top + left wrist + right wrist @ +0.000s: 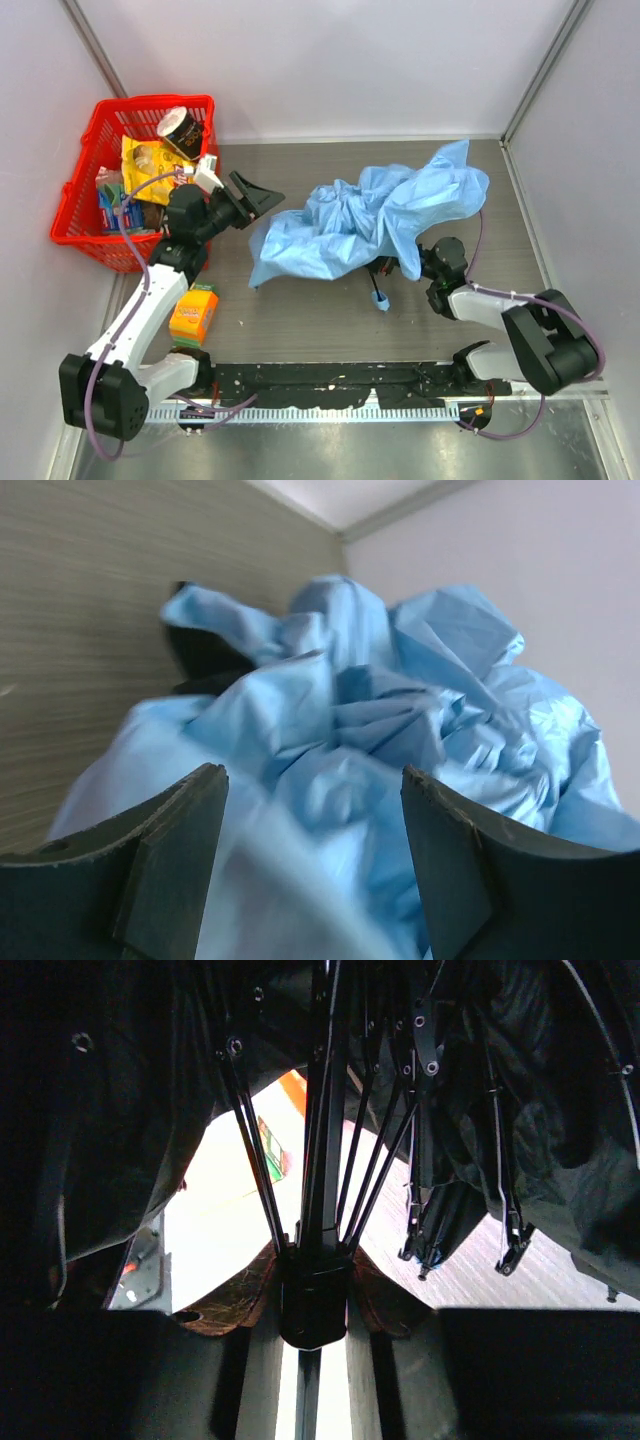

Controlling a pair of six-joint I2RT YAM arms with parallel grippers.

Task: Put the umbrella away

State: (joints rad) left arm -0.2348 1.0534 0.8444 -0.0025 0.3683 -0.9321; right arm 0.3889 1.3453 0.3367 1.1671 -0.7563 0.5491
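Observation:
My right gripper holds the umbrella (370,215) up above the middle of the table as a crumpled heap of light blue cloth, with its black shaft and light blue handle end (381,297) poking out at the near side. My left gripper (258,203) is open just off the heap's left edge. In the left wrist view the cloth (400,700) fills the space beyond the left gripper (312,772), and nothing is pinched between its fingers. My right gripper (425,262) reaches under the cloth's right side. The right wrist view shows the right gripper (315,1285) shut on the umbrella's black shaft collar (315,1305), with ribs (250,1130) fanning out above.
A red basket (150,103) with snack packets and a dark cup stands at the far left. An orange carton (194,313) lies by my left arm. White walls close in the table on three sides.

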